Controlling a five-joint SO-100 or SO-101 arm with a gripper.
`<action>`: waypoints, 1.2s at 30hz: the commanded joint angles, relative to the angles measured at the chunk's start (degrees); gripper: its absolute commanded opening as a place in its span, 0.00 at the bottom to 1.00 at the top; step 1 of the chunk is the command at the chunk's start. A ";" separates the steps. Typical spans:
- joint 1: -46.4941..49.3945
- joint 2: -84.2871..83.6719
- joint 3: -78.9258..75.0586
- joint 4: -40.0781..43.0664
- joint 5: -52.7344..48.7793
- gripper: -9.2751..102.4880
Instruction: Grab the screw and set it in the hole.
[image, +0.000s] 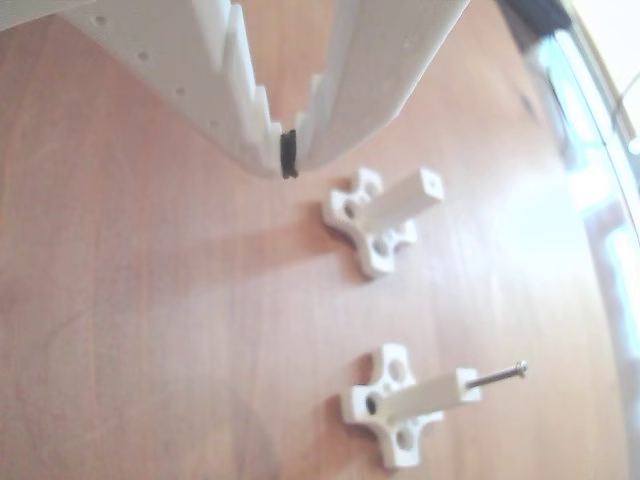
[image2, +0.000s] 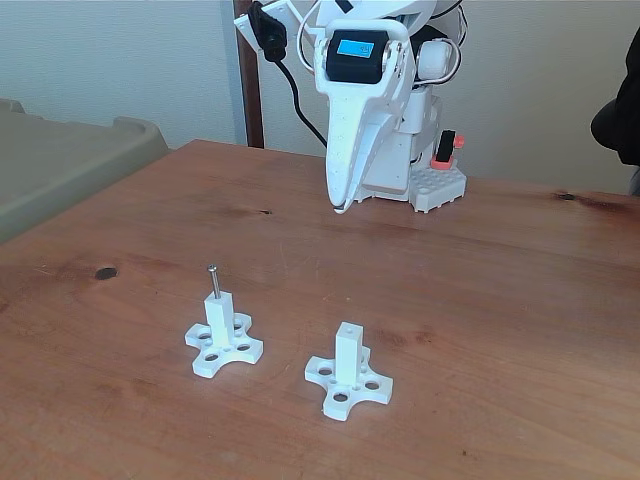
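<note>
The silvery screw (image2: 213, 280) stands upright in the end hole of the left white post (image2: 220, 318) in the fixed view; in the other view the screw (image: 497, 376) juts from the lower post (image: 428, 396). The second post (image2: 348, 352) has an empty hole (image2: 348, 327) in its end face, and that hole (image: 432, 185) also shows on the upper post in the other view. My gripper (image2: 340, 205) hangs shut above the table, well behind both posts, holding nothing. Its toothed fingers close the gripper (image: 288, 155) at a small black pad.
Both posts sit on cross-shaped bases (image2: 348, 388) with larger round holes. The wooden table (image2: 500, 300) runs wide around them. The arm's base (image2: 425, 175) stands at the back. A beige bin (image2: 60, 160) is at the left edge.
</note>
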 joint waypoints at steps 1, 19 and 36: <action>-0.26 1.05 0.62 2.99 -0.44 0.04; 2.64 -17.75 -15.38 -2.90 1.85 0.04; 4.57 -52.82 -53.26 6.50 7.12 0.04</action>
